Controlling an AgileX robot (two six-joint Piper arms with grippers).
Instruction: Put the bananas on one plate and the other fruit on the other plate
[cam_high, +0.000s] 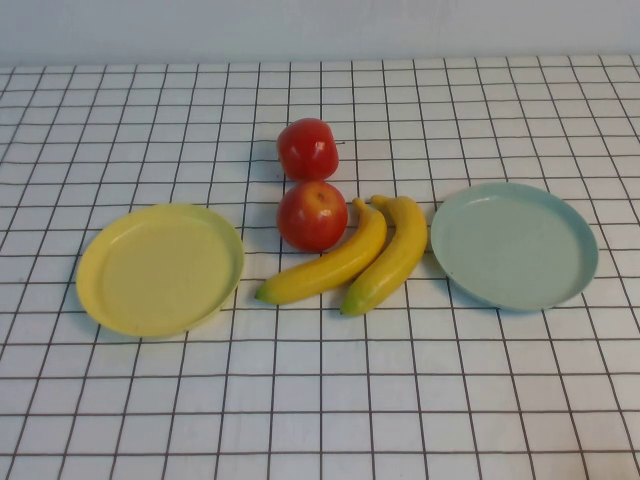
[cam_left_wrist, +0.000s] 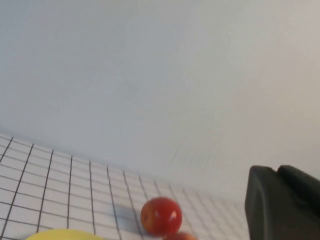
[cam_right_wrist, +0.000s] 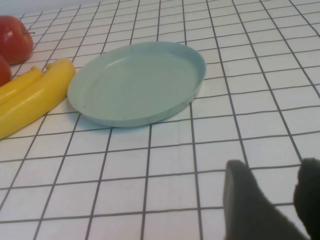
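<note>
Two red apples (cam_high: 307, 148) (cam_high: 312, 215) lie mid-table, one behind the other. Two yellow bananas (cam_high: 330, 268) (cam_high: 392, 256) lie side by side just in front of them, touching the near apple. The empty yellow plate (cam_high: 160, 270) is at the left and the empty blue-green plate (cam_high: 515, 245) at the right. Neither gripper shows in the high view. My left gripper (cam_left_wrist: 278, 171) is raised, its fingers together and empty, with an apple (cam_left_wrist: 161, 216) far ahead. My right gripper (cam_right_wrist: 272, 166) is open and empty, low over the cloth near the blue-green plate (cam_right_wrist: 135, 82) and bananas (cam_right_wrist: 35, 97).
A white cloth with a black grid (cam_high: 320, 400) covers the table. A pale wall (cam_high: 320, 25) runs along the far edge. The yellow plate's rim (cam_left_wrist: 62, 234) shows in the left wrist view.
</note>
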